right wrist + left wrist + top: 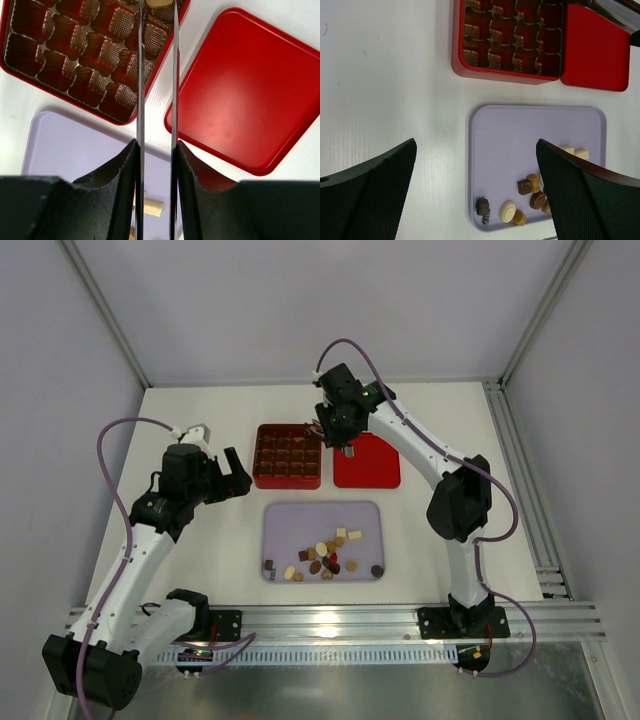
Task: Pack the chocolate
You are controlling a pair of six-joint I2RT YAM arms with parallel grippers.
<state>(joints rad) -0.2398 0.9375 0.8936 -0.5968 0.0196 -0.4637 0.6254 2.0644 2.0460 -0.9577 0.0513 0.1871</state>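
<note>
A: Steel-bladed and pinching. Noting the right gripper [158, 6] clamped, with a narrow gap, on a pale chocolate piece [161, 2] at the very tips, over the far right corner of the red box [495, 74]. Seeing only a sliver of that piece at the frame edge.

B: Worrying about that hold?

A: Yes. Judging it thin, on a small smooth sweet. Risking a twist or a pop-out if squeezing harder, or a landing on a divider instead of in a cell if releasing off-centre. Hovering close to the rim too, so risking a nudge of the box toward the lid [240, 95] lying just beside it.

B: Logging the rest of the chocolate [325, 558]?

A: Lying loose across the near half of the lilac tray [300, 525], apart from the box. Reading the cells as unfilled, though struggling to tell liner from sweet.

B: And the left gripper [236, 478]?

A: Hanging with jaws spread wide, holding nothing, above bare table left of the tray. Risking little there, unless reaching in during a right-arm return.
</note>
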